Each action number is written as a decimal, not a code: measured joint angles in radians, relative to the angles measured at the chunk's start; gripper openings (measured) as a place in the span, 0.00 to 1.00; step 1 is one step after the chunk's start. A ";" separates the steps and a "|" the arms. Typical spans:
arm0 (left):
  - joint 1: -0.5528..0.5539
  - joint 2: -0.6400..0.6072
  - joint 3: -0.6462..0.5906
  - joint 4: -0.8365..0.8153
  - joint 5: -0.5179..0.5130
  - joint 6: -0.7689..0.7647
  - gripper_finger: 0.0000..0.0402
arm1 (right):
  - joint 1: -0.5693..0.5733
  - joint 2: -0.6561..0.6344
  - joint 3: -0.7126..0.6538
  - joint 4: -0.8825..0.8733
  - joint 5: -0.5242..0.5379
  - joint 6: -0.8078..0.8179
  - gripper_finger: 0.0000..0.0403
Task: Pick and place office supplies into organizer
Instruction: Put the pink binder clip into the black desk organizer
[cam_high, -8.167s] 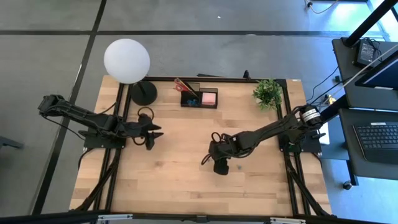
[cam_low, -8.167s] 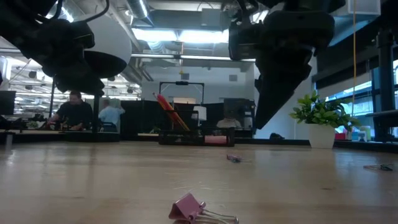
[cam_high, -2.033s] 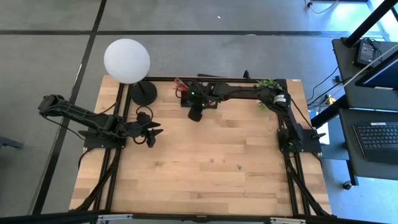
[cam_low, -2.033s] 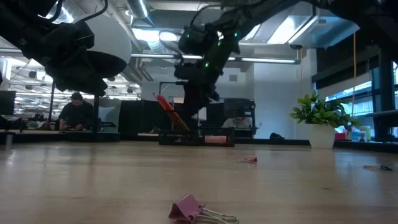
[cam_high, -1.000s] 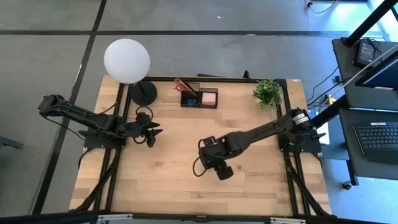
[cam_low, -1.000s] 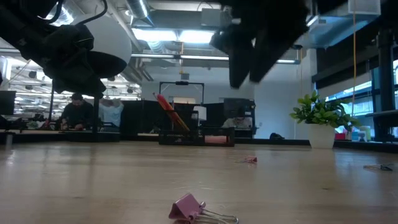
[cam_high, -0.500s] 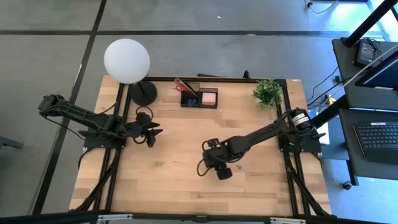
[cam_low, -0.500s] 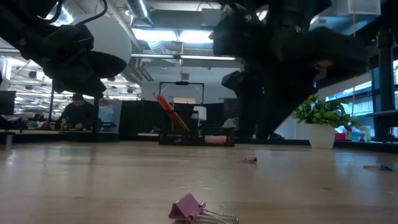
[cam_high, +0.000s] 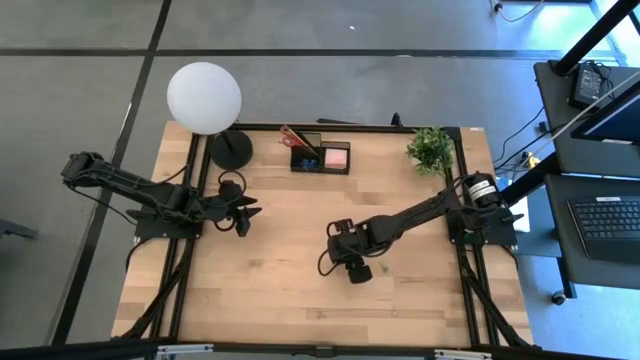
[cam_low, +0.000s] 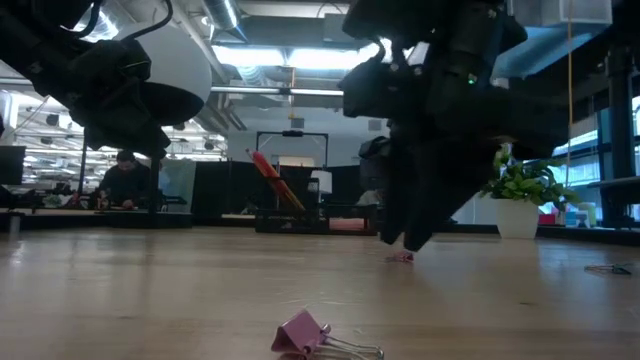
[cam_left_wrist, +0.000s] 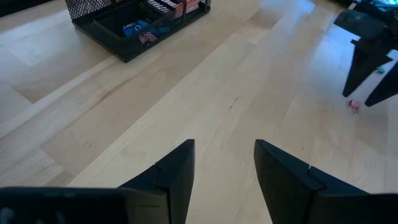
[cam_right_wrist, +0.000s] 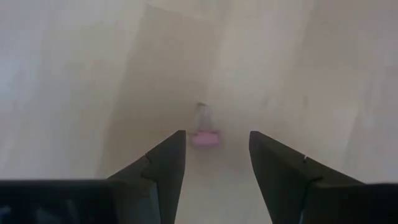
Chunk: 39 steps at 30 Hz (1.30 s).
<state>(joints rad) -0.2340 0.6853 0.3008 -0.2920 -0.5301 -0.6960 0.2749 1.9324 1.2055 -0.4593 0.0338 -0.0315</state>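
Note:
A small pink binder clip (cam_right_wrist: 205, 139) lies on the bare wood near the table's middle. My right gripper (cam_right_wrist: 216, 134) hangs open just above it, pointing steeply down, one finger on either side of the clip and touching nothing; the low view shows the fingertips (cam_low: 398, 240) just over the clip (cam_low: 402, 257). The black mesh organizer (cam_high: 320, 157) stands at the far edge, with red-handled scissors (cam_high: 293, 136) and a pink sticky-note pad (cam_high: 337, 157) in it. My left gripper (cam_left_wrist: 224, 149) waits open at the table's left side (cam_high: 245, 214).
A lamp with a white globe (cam_high: 204, 97) and a round black base (cam_high: 231, 150) stands at the far left. A green potted plant (cam_high: 431, 150) is at the far right. A second pink binder clip (cam_low: 318, 336) lies close to the low camera. People sit in the room behind.
My right gripper has sunk toward the table over the small pink clip, still open, and has rolled a little. The clip has moved a little.

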 joint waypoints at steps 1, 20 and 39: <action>0.000 0.000 0.000 0.000 0.000 0.000 0.40 | -0.005 0.000 -0.001 -0.002 0.000 -0.001 0.45; 0.000 0.000 0.000 0.002 -0.004 -0.001 0.40 | -0.005 0.035 0.002 0.021 -0.037 0.012 0.45; 0.000 0.000 0.000 0.003 -0.005 -0.016 0.40 | 0.046 0.039 0.000 0.073 -0.059 0.028 0.45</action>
<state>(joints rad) -0.2340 0.6853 0.3008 -0.2893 -0.5346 -0.7121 0.3213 1.9715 1.2053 -0.3863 -0.0248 -0.0035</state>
